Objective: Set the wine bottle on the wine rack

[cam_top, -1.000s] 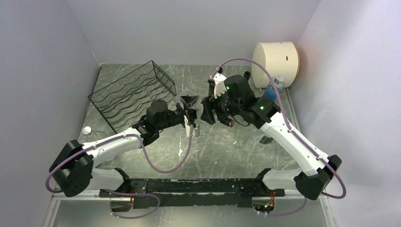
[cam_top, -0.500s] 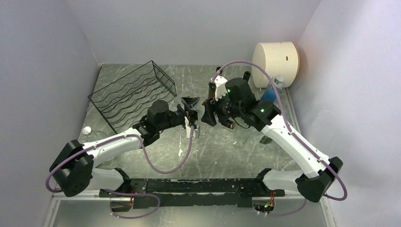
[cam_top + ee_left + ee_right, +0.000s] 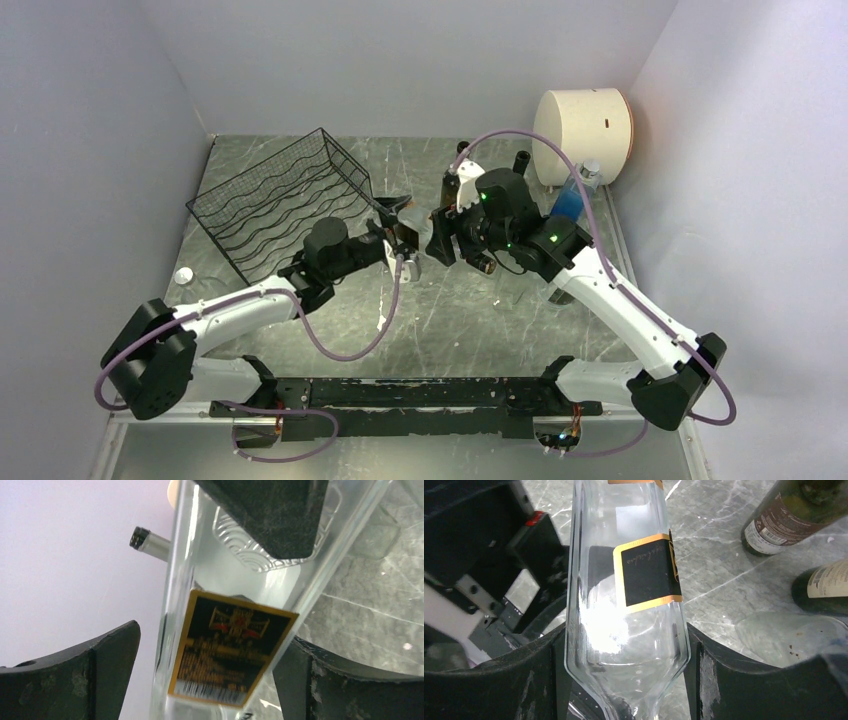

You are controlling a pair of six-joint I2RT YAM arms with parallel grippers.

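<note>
The right pincer (image 3: 624, 640) clamped the clear wine bottle (image 3: 644, 570) over the table (image 3: 450, 320), near the wine rack (image 3: 280, 200), while the left pincer (image 3: 210, 642) stood wide around its labelled body, one finger clearly apart.

The left arm (image 3: 240, 305) and the right arm (image 3: 620, 310) are built alike: smooth white shells on the long links, chunky black housings at the joints and bases. A thin lilac cable (image 3: 340, 355) runs along each arm in loose loops. 2 small green lights (image 3: 484, 196) glow on the right arm's far black housings, beside a white bracket (image 3: 462, 188). The left gripper (image 3: 212, 640) and right gripper (image 3: 624, 635) carry thick, curved fingers (image 3: 75, 675) of matte black, scuffed grey. A black rail (image 3: 420, 392) joins the 2 bases at the near edge.
</note>
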